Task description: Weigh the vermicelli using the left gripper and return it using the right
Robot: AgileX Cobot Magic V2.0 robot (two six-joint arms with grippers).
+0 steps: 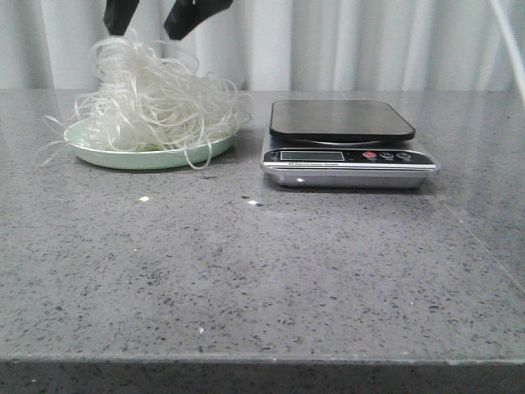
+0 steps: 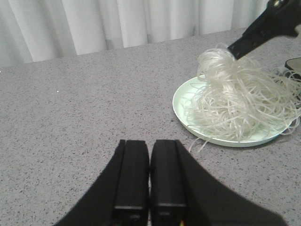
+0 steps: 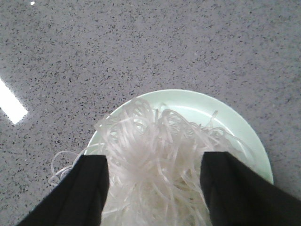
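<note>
The vermicelli is a fluffy heap of white curly strands on a pale green plate at the table's back left. My right gripper is open and hangs over the heap, its two black fingers on either side of the heap's top. In the right wrist view the vermicelli lies between the spread fingers of that gripper. My left gripper is shut and empty, low over bare table to the side of the plate. It does not show in the front view.
A kitchen scale with a dark platform and a silver front stands right of the plate. A white curtain hangs behind the grey speckled table. Loose strands hang over the plate's rim.
</note>
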